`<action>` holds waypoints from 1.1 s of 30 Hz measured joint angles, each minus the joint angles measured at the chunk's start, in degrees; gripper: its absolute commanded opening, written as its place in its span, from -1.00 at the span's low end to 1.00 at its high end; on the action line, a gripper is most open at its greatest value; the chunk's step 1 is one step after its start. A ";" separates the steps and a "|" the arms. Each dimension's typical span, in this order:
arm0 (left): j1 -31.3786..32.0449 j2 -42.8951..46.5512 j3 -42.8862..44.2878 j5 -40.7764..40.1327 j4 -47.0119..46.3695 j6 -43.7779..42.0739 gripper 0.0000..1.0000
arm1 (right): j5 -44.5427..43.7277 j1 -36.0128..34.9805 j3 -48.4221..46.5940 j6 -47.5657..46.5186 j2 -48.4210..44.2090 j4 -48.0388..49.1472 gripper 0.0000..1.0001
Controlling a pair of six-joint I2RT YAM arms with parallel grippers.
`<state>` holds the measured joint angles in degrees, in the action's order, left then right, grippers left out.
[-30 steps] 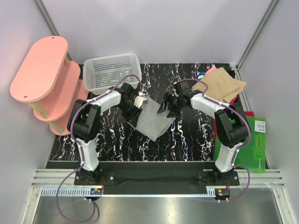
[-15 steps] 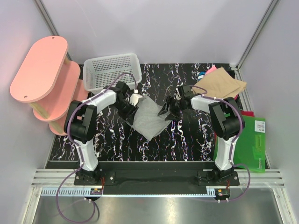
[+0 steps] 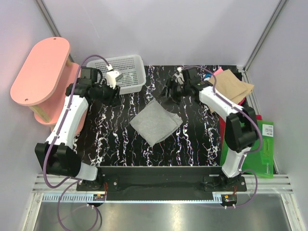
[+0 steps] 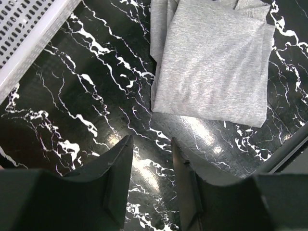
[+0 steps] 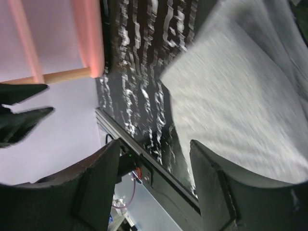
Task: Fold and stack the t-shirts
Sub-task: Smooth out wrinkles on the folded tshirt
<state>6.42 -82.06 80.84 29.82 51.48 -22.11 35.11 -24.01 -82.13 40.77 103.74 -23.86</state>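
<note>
The folded grey t-shirt (image 3: pixel 156 122) lay cornerwise at mid-table (image 3: pixel 192 144), on the arm-base side of the left gripper (image 4: pixel 150 143) and right gripper (image 5: pixel 154 147), both parted and empty, while the tan t-shirt (image 3: pixel 231 86) lay far right, nearer the right arm.

No words or numbers can be read in any view. The only print is a small white label (image 3: pixel 268 130) on the far end of the green board (image 3: pixel 262 159), at about three o'clock in the overhead view. Its marks are too small to make out.
</note>
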 measured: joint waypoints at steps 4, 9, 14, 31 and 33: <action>-0.22 1.16 -0.31 0.31 1.07 0.59 -0.13 | 2.69 -1.40 -11.43 -0.28 10.14 0.24 0.34; -0.02 4.07 -2.03 1.60 3.98 0.81 -0.09 | 7.15 -1.88 -24.76 -2.08 28.74 -2.71 0.34; 2.34 6.14 -2.12 2.01 6.29 1.05 -0.06 | 13.55 -0.70 -33.27 -2.47 40.50 -8.00 0.34; 34.77 -17.84 0.92 -2.99 2.23 2.38 -0.16 | 13.51 1.70 -25.35 -2.58 36.61 -6.84 0.25; 34.69 -21.29 0.92 -3.34 1.55 2.51 -0.17 | 13.46 1.86 -24.46 -2.34 36.22 -6.64 0.23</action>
<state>41.10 -103.35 81.76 26.48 53.04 -19.59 48.58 -22.15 -106.59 38.44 139.96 -30.50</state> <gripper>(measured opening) 0.423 0.625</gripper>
